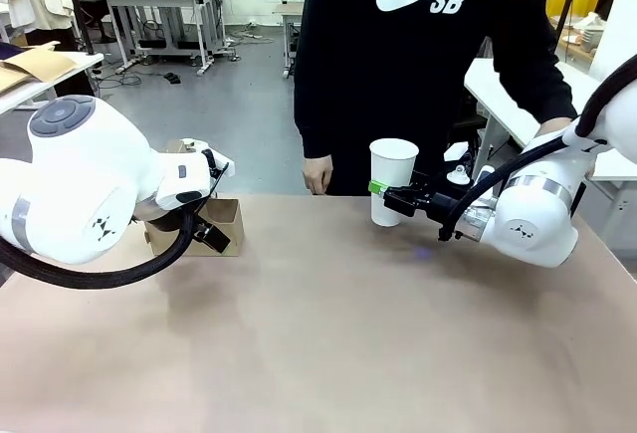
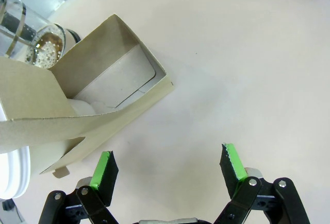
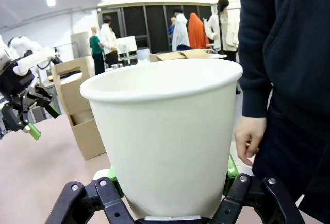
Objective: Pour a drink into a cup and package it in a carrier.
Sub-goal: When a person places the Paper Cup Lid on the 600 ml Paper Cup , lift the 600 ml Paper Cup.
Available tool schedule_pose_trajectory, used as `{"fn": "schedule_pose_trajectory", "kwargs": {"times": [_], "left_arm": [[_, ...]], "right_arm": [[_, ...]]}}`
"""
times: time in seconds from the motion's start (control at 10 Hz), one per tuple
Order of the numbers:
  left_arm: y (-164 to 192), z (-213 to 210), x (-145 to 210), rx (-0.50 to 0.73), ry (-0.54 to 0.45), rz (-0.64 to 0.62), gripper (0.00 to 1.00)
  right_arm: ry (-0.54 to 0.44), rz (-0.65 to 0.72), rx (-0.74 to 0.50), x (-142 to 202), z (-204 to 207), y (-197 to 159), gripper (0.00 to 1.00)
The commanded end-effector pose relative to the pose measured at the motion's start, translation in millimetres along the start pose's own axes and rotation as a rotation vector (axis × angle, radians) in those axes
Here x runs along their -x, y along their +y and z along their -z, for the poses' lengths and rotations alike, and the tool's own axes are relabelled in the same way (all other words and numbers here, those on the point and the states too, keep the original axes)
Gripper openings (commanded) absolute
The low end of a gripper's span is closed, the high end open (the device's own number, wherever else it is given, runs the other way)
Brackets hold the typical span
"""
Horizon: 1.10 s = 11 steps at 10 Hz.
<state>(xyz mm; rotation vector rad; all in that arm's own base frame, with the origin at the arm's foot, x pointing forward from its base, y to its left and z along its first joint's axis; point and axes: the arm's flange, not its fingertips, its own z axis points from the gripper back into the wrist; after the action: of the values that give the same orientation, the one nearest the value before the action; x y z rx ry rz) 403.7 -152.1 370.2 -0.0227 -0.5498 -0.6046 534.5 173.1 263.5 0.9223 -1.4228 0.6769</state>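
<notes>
The right fingers (image 1: 378, 190) pinch the cup (image 1: 392, 179) low on its wall, one green pad on each side. The cup is upright at the far side of the desk (image 1: 328, 333), just right of the person's hanging hand (image 1: 318, 172). The left fingers (image 2: 103, 170) are spread wide and hold nothing, above bare desk just beside the carrier (image 2: 103, 80), which sits at the far left. A glass jug (image 2: 18, 20) with chrome bands is behind the carrier.

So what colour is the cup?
The cup is plain white, clearest in the right wrist view.
</notes>
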Motion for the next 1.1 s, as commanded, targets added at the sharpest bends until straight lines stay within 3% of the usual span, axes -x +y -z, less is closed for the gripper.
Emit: {"fn": "schedule_pose_trajectory", "kwargs": {"times": [0.0,1.0], "left_arm": [[0.2,-0.3,0.1,0.002,-0.001,-0.001,1.0],[0.2,-0.3,0.1,0.002,-0.001,-0.001,1.0]], "right_arm": [[-0.008,-0.013,0.013,-4.2,1.0,3.9,0.8],[-0.008,-0.013,0.013,-4.2,1.0,3.9,0.8]]}}
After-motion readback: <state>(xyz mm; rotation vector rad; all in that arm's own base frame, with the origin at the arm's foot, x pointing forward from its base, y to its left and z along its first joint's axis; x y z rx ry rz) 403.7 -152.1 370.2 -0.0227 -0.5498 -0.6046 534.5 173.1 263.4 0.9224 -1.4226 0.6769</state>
